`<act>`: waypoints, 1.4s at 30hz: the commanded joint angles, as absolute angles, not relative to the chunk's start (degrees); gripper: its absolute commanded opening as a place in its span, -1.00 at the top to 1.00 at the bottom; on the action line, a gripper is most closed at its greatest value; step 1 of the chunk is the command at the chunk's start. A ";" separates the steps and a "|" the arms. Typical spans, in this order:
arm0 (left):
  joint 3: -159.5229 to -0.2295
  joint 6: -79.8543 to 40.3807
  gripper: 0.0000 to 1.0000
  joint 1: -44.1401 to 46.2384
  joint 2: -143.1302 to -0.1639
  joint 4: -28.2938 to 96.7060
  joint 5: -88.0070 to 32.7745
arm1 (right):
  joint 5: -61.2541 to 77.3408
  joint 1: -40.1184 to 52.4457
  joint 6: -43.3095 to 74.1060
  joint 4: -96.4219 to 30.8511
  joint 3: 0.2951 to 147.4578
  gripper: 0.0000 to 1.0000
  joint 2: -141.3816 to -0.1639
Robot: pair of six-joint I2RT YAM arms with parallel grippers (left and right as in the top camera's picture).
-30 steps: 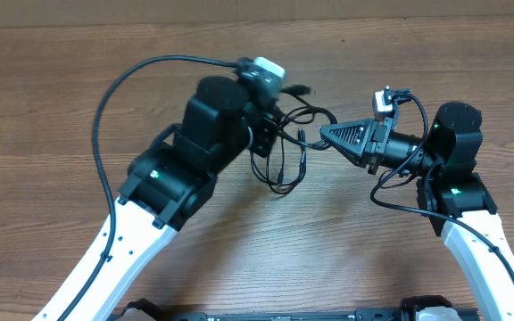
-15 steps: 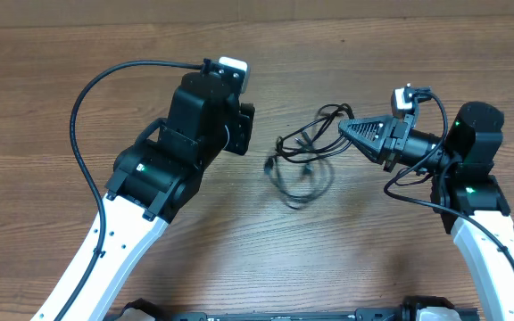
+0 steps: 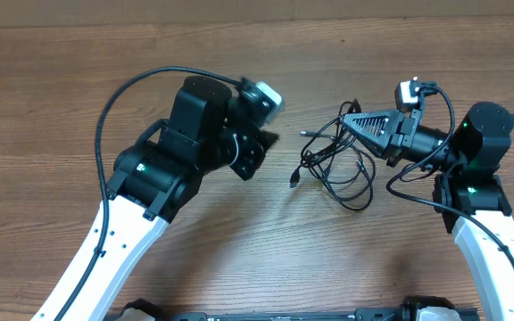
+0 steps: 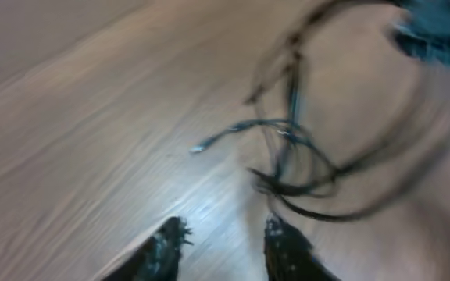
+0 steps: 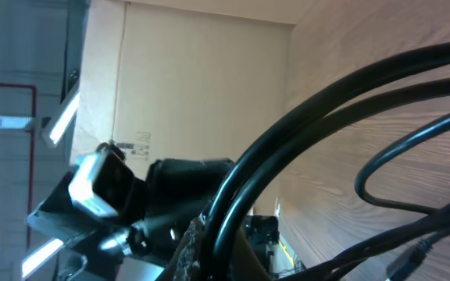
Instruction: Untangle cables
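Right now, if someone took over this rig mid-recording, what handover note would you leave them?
The left tool is open and empty, over the table, just short of the cables.
The right tool is shut on the cables at the bundle's upper edge.
The cables sit as one loose tangle between the arms, with a plug end poking toward the left arm.
Done: one side gripped.
Left: probably take a free strand with the left tool and draw the two apart.
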State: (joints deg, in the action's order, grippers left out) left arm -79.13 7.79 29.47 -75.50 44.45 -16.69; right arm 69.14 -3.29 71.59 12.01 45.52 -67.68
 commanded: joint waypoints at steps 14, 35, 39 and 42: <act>-80.36 25.87 -0.77 29.78 -85.49 41.69 -41.41 | 70.61 -3.51 77.91 18.92 45.71 0.92 -67.59; -80.36 31.20 -0.97 35.29 -85.97 40.45 -30.68 | 73.03 -3.51 82.04 21.76 45.71 0.93 -67.57; -80.36 31.05 -1.00 35.29 -86.17 40.18 -29.91 | 73.67 -3.51 82.54 23.14 45.71 0.92 -67.57; -80.36 29.98 -0.97 35.29 -86.98 39.66 -27.86 | 75.18 -3.51 82.72 23.14 45.71 0.92 -67.57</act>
State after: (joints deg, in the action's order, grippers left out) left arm -79.18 31.68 34.92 -85.49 40.36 -30.96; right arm 73.06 -3.29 82.15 22.46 45.52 -67.68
